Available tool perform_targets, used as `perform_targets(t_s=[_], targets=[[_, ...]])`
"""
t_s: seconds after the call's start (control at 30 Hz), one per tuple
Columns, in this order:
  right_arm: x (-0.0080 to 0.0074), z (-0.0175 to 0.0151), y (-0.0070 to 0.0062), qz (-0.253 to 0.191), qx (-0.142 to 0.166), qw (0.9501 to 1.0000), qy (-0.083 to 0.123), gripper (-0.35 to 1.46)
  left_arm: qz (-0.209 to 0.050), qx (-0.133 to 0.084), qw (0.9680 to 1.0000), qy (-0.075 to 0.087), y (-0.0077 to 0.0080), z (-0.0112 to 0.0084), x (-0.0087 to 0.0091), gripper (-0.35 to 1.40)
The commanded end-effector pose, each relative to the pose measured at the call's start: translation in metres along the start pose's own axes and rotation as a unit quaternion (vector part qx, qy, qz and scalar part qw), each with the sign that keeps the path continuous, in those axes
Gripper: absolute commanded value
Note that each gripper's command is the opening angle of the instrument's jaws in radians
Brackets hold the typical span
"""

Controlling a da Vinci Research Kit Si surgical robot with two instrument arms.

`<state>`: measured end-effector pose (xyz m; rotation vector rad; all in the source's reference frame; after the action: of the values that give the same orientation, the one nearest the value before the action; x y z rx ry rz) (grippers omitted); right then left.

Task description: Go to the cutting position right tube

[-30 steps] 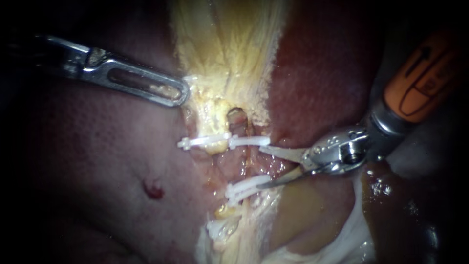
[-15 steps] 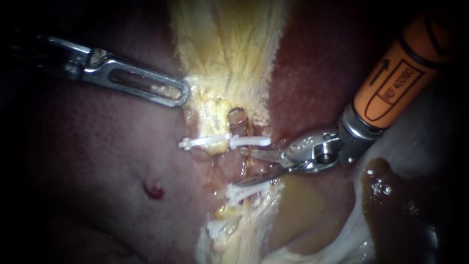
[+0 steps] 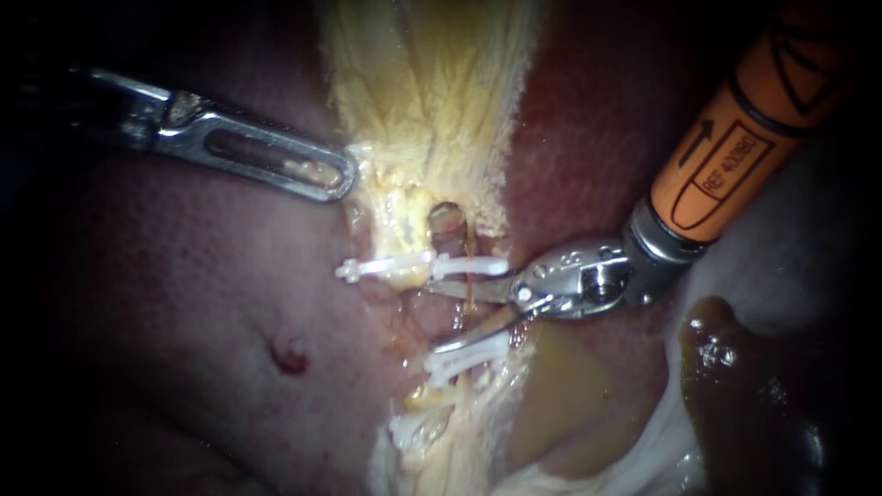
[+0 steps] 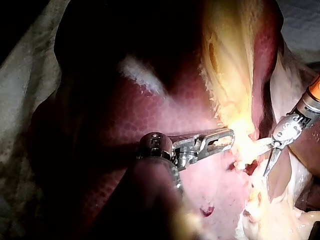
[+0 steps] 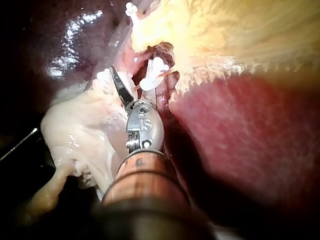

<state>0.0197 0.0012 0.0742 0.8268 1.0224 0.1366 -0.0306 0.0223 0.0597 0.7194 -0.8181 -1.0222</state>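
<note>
My right instrument (image 3: 434, 318) comes in from the upper right on an orange shaft and ends in two thin blades, which stand open. The blades straddle the thin right tube (image 3: 469, 301), between the upper white clip (image 3: 470, 266) and the lower white clip (image 3: 464, 356). Another clip (image 3: 381, 268) sits on the left tube. In the right wrist view the open blades (image 5: 134, 84) reach beside a white clip (image 5: 152, 75). My left instrument (image 3: 342, 176) has slotted jaws, shut on the yellowish gallbladder (image 3: 418, 110) edge; it also shows in its own wrist view (image 4: 222, 139).
Dark red liver (image 3: 184, 303) lies left and right of the pale tissue strip. More white clips (image 3: 409, 427) sit lower on the strip. A brownish pool (image 3: 726, 367) and pale tissue (image 3: 643, 459) lie below my right instrument.
My right instrument has slid leftward, carrying its open blades from beside the clips to either side of the right tube between them. My left instrument has held still.
</note>
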Motion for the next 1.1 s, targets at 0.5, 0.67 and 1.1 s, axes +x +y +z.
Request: perform_targets(t_s=[0.5, 0.67, 1.1], targets=[[0.0006, 0.0026, 0.0003, -0.017, 0.043, 0.9988, 0.017, 1.34, 0.000, 0.000, 1.0000, 0.000, 0.0000, 0.0002, -0.0001, -0.35], [0.0014, 0.0033, 0.0001, -0.017, 0.046, 0.9983, 0.030, 1.34, 0.000, 0.001, 1.0000, 0.001, 0.0000, 0.0003, -0.0001, -0.35], [0.0023, 0.0044, 0.0004, -0.010, 0.043, 0.9983, 0.038, 1.32, 0.000, 0.000, 1.0000, 0.000, 0.0001, 0.0006, -0.0002, -0.35]])
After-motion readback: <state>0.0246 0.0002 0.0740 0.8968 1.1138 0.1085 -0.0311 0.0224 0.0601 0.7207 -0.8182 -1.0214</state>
